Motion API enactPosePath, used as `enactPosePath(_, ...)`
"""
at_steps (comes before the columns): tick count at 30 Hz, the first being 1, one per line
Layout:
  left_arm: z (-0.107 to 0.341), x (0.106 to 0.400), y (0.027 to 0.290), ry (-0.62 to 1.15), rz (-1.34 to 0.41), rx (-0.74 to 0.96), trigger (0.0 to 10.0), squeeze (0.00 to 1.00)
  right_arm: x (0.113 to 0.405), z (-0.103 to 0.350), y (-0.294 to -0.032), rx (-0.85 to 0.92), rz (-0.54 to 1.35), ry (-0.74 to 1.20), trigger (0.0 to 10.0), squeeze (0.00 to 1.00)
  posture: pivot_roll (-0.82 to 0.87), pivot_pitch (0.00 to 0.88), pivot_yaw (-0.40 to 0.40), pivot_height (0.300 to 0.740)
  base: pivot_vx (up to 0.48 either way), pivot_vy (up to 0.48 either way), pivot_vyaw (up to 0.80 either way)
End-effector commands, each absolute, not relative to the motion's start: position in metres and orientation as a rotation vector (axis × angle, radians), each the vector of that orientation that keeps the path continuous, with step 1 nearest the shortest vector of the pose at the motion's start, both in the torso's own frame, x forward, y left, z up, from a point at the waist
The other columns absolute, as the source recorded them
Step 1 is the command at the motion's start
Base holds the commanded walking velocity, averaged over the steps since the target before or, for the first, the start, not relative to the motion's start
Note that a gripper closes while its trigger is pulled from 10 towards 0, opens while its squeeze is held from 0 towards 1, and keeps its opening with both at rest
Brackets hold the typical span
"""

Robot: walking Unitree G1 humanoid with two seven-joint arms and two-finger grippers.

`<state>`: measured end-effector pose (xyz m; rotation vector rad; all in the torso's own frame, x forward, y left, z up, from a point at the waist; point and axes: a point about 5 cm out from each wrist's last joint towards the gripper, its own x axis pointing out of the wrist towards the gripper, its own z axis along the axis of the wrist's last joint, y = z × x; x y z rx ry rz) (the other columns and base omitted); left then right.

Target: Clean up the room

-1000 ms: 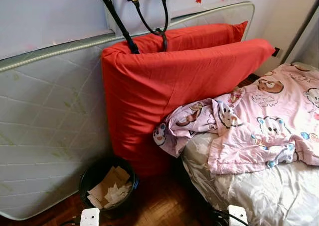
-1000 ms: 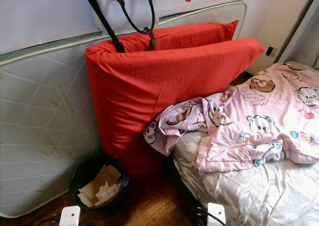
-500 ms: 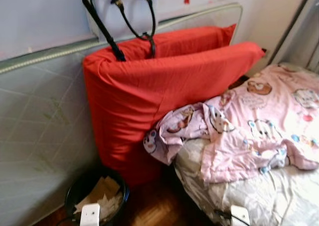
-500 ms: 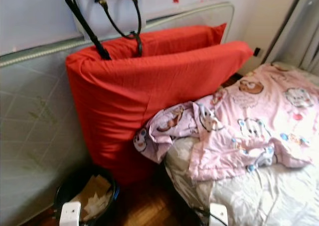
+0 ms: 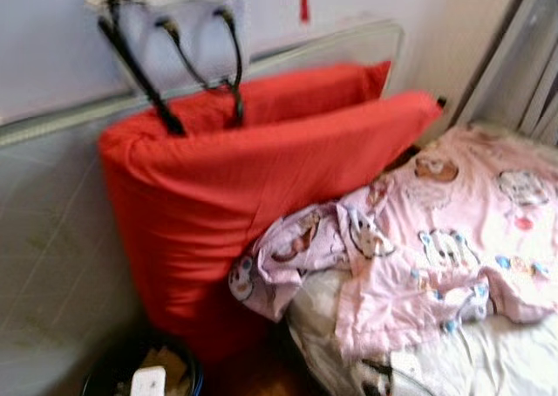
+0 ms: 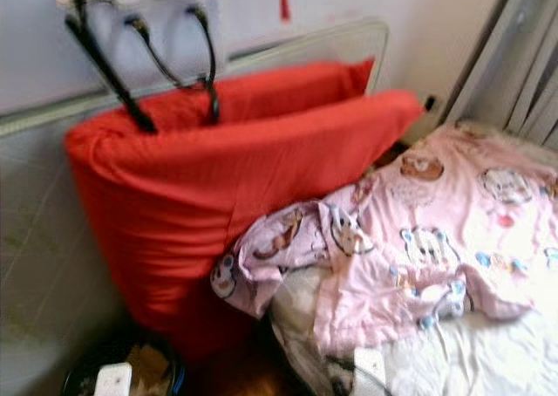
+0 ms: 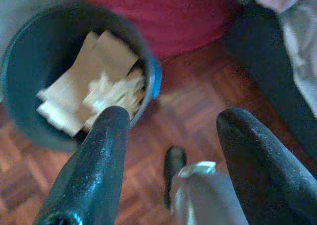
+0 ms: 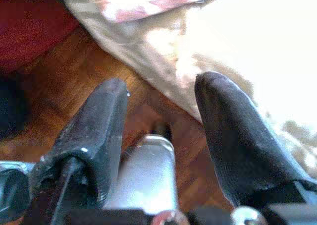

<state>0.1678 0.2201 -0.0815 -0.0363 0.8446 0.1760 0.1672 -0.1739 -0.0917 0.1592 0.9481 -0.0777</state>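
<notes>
A crumpled pink cartoon-print blanket [image 5: 418,248] lies over the pale bed [image 5: 488,361] on the right, one corner hanging off the bed's near edge. A folded red mattress pad [image 5: 253,178] leans upright beside the bed. A black waste bin [image 7: 20,86] with paper scraps [image 7: 99,76] stands on the wood floor at the pad's foot. My left gripper [image 7: 176,116] hangs open over the floor just beside the bin. My right gripper [image 8: 163,84] hangs open above the floor at the bed's edge. Both hold nothing.
A grey quilted mattress [image 5: 52,265] stands on edge against the wall behind the red pad. A white bag with black handles [image 5: 187,47] hangs above it. Curtains [image 5: 532,73] are at the far right. A strip of parquet floor [image 7: 198,101] runs between bin and bed.
The whole picture has slid left and blurred, so the camera has turned right. The bin now sits at the lower left edge. Nothing in the room has moved.
</notes>
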Motion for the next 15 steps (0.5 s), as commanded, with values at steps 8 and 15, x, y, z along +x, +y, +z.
enactPosePath(8, -0.084, 0.165, 0.215, 0.857, 0.167, -0.049, 10.0, 0.0, 0.165, -0.092, -0.181, 0.159, -0.086, 0.945, 10.0, 0.0, 0.04, 0.006, -0.018, 0.74, 0.303, 0.0, 0.48)
enactPosePath(15, -0.078, 0.175, 0.215, 0.797, 0.154, -0.047, 10.0, 0.0, 0.166, -0.091, -0.18, 0.178, -0.088, 0.917, 10.0, 0.0, 0.03, 0.01, -0.017, 0.74, 0.0, 0.0, 0.0)
